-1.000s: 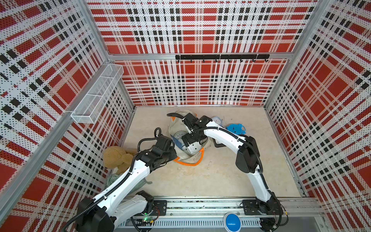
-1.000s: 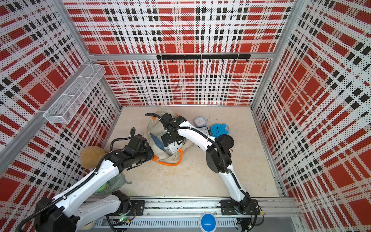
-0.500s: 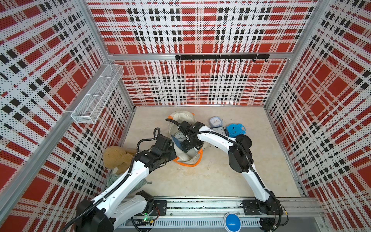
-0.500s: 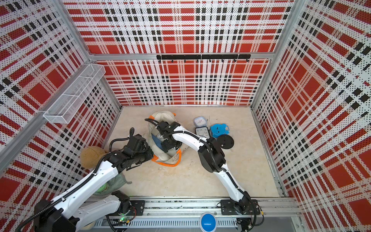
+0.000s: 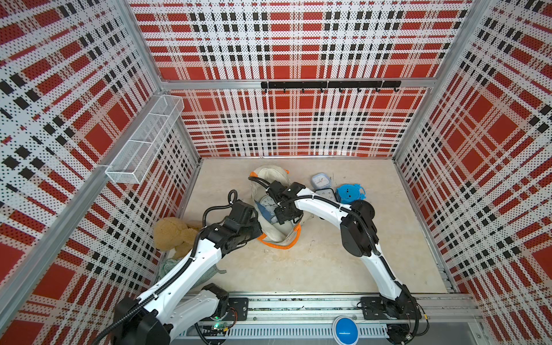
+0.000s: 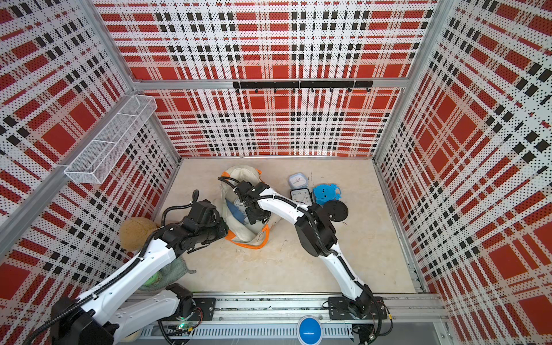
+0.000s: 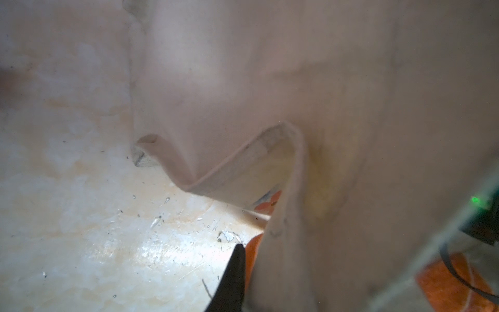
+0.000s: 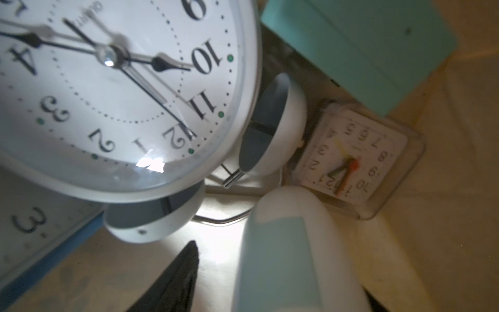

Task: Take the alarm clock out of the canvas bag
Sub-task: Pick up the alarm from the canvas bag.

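- Our left tool (image 5: 259,233) is clamped on the rim of the canvas bag (image 5: 270,176), right at an orange corner tab. In the left wrist view one black finger (image 7: 233,275) lies against the cream cloth, which rises in folds away from it.
- Our right tool (image 5: 280,215) reaches into the bag's open mouth. We see one black finger (image 8: 172,283) with a white rounded piece (image 8: 286,256) beside it. This tool is apart, not gripping anything; we cannot tell whether it is closing.
- The twin-bell alarm clock (image 8: 116,89) lies inside the bag just ahead of the right tool, its two bells nearest that finger.
- Farther ahead of the right tool sit a small clear-cased clock (image 8: 356,159) and a mint-green box (image 8: 359,48).
- A blue-edged clock face (image 8: 32,229) shows beside the twin-bell clock.
- Behind the right tool's wrist, outside the bag on the counter (image 5: 313,263), lie a pale square clock (image 5: 321,180) and a blue round item (image 5: 349,192).
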